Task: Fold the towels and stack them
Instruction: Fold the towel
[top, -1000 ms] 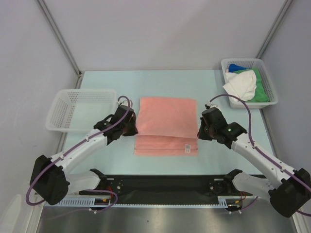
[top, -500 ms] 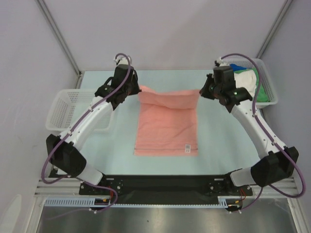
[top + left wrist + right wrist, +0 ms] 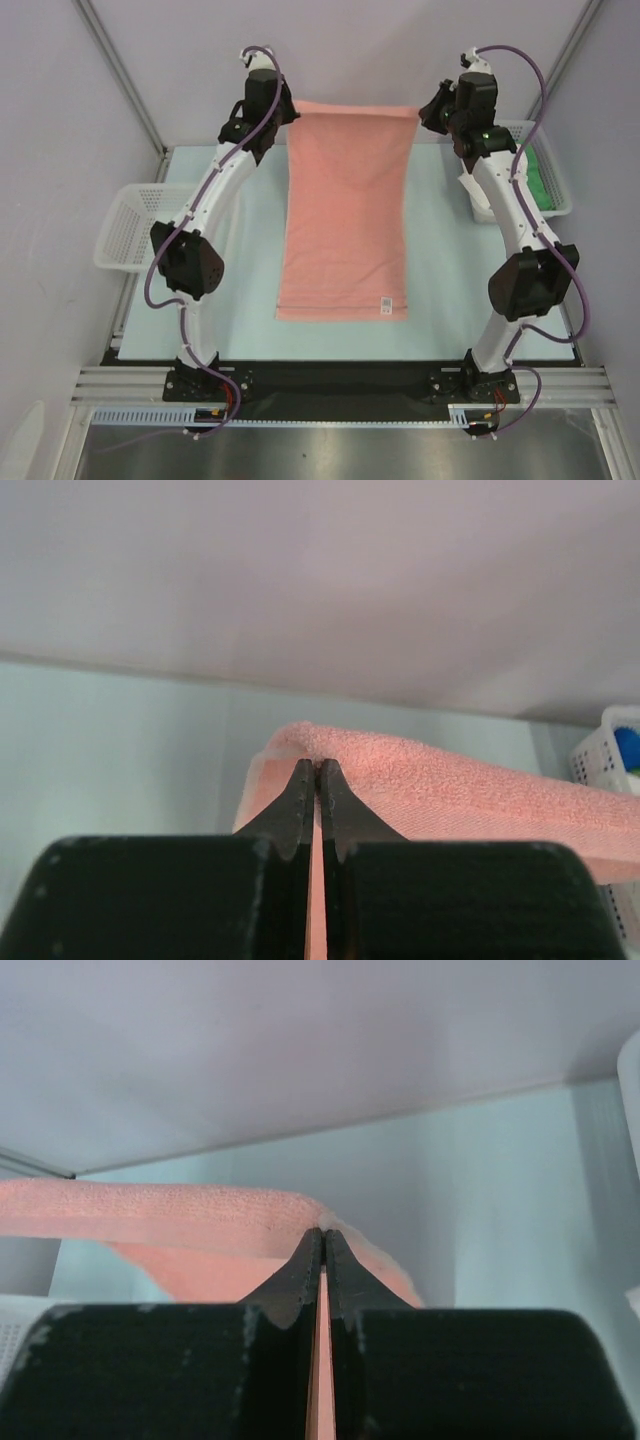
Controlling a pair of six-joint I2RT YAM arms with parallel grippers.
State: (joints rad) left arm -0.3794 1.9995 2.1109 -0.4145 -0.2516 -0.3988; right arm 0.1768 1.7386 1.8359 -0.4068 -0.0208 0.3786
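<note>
— What are the pincers gripping?
— The left pincer (image 3: 284, 112) and right pincer (image 3: 426, 110) are each clamping a far corner of the salmon pink towel (image 3: 345, 220).
— Where is it lying?
— It is hanging stretched between them, with its near edge resting on the desk (image 3: 450, 285).

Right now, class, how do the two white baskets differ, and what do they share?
The left basket shows nothing inside; the right basket holds a green towel. The left basket sits by the left edge of the table, midway along; the right basket sits at its far right corner. Both are white perforated plastic, each partly behind an arm.
</note>
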